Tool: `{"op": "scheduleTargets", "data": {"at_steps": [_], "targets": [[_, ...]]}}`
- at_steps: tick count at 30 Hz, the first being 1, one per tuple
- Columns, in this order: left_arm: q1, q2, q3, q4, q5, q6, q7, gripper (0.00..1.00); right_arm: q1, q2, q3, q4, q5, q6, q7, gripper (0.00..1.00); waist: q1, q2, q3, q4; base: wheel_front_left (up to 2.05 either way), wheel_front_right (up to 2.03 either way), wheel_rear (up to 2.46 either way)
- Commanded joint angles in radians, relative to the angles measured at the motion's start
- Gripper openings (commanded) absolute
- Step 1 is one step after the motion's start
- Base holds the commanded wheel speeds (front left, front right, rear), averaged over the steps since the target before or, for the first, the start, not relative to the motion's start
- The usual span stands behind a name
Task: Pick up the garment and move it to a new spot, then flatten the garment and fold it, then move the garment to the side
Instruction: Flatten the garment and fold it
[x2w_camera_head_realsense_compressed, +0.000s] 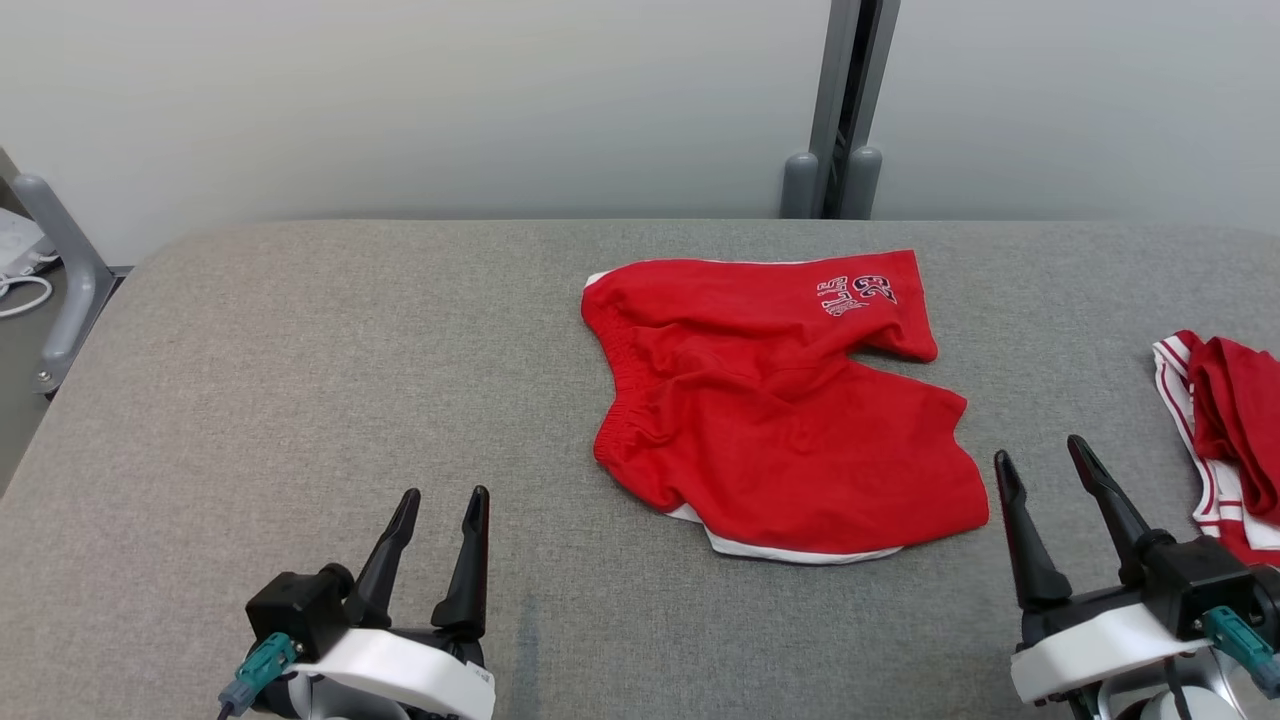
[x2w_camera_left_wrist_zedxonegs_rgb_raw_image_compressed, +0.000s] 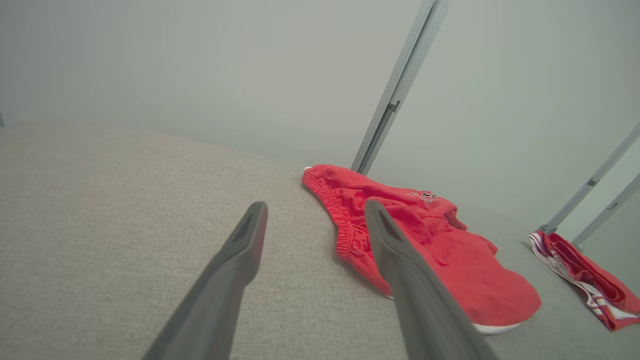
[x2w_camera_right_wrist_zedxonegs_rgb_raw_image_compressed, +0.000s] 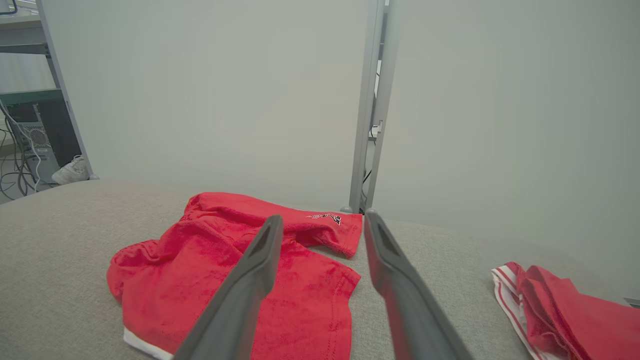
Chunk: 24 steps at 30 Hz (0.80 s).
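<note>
the red shorts (x2w_camera_head_realsense_compressed: 770, 420) lie spread but rumpled on the grey fabric-covered bench (x2w_camera_head_realsense_compressed: 300, 400), a little right of its middle and toward the far side. the elastic waistband points to the robot's left and the two legs run to its right. a white hem peeks out along the near edge.

the left tool (x2w_camera_head_realsense_compressed: 445, 495) hovers over bare bench at the near left, well apart from the shorts. its two dark fingers stand spread with nothing between them. in the left wrist view this tool (x2w_camera_left_wrist_zedxonegs_rgb_raw_image_compressed: 316, 206) points toward the waistband end of the shorts (x2w_camera_left_wrist_zedxonegs_rgb_raw_image_compressed: 450, 260).

the right tool (x2w_camera_head_realsense_compressed: 1040, 452) sits just beside the near right corner of the shorts, close to the hem of the nearer leg but not touching it. its fingers stand parted and hold nothing. in the right wrist view it (x2w_camera_right_wrist_zedxonegs_rgb_raw_image_compressed: 324, 217) looks over the leg openings (x2w_camera_right_wrist_zedxonegs_rgb_raw_image_compressed: 210, 270).

the far leg carries a dark-and-white print that reads upside down from the head view. the number looks like 23; the word under it is too small to read surely.

a second red garment with white stripes (x2w_camera_head_realsense_compressed: 1225, 440) lies at the bench's right edge, just right of the right tool.
</note>
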Motion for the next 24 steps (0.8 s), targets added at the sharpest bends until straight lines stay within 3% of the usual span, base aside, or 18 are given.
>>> {"op": "scheduleTargets", "data": {"at_steps": [1,20,24], "targets": [[0.007,0.004,0.002,-0.009,0.027,0.0,-0.004,1.0,0.014,0.01,-0.004,-0.007,-0.017,0.0,-0.001,1.0,0.0,0.0,0.001,-0.002,0.0,0.0,0.0],[0.036,0.004,0.036,-0.114,0.189,0.042,-0.004,1.0,0.006,0.036,-0.028,0.009,-0.022,0.0,-0.001,1.0,0.0,0.0,0.015,0.009,0.0,0.0,0.0],[0.036,0.004,0.028,-0.115,0.181,0.039,-0.004,1.0,0.001,0.039,-0.029,0.081,0.023,0.0,-0.001,1.0,0.0,0.0,0.025,0.015,0.0,0.0,0.0]]}}
